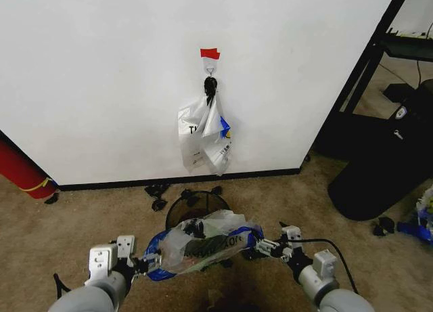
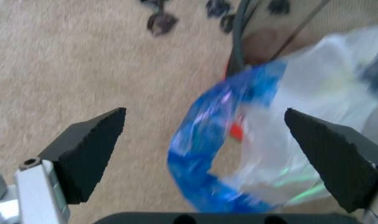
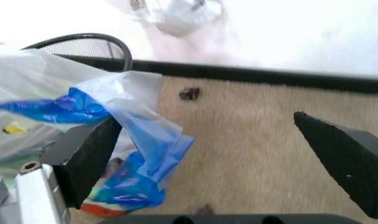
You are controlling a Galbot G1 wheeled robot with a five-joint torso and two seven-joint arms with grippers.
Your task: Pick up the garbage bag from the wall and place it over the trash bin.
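Observation:
The garbage bag (image 1: 203,241), translucent with blue handles, lies spread across the near side of the trash bin (image 1: 196,205), whose far black mesh rim still shows. My left gripper (image 1: 147,263) is at the bag's left end and my right gripper (image 1: 265,247) at its right end. In the left wrist view the left gripper (image 2: 205,112) stands open around a blue handle loop of the bag (image 2: 313,107). The right gripper (image 3: 206,116) is open too, with the bag (image 3: 45,74) and the bin (image 3: 82,44) just beside one finger. Behind stands the white wall (image 1: 101,88).
A whiter bag (image 1: 206,136) hangs from a hook (image 1: 210,70) under red tape (image 1: 210,53). Black scraps (image 1: 157,190) lie by the baseboard. A red cylinder (image 1: 20,170) stands far left; a big black container (image 1: 382,166) and black shelf frame (image 1: 365,61) stand at right.

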